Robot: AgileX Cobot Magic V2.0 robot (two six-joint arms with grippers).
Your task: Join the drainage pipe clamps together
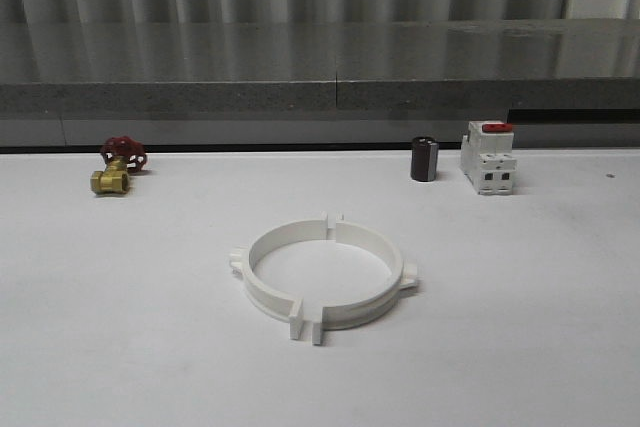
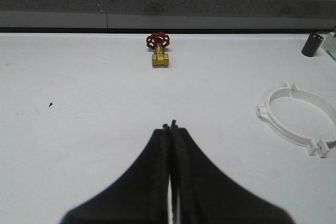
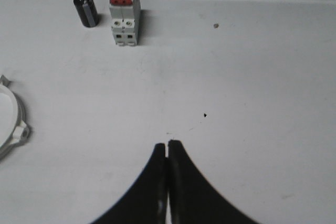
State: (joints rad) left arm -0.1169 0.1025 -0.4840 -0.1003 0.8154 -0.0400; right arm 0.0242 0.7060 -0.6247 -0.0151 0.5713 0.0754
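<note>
White table [image 1: 120,347], grey ledge behind. Pipe clamps [image 1: 322,274] — two white half-rings lying flat mid-table, tabs facing, narrow gaps at the near and far joints; not visibly locked. Behind the clamps: brass valve [image 1: 115,167] toward the left arm's side, black cylinder [image 1: 424,159] and breaker [image 1: 488,158] toward the right. Left gripper [image 2: 171,125] and right gripper [image 3: 167,142] — both closed, empty, flanking the clamps well apart. No containers.
</note>
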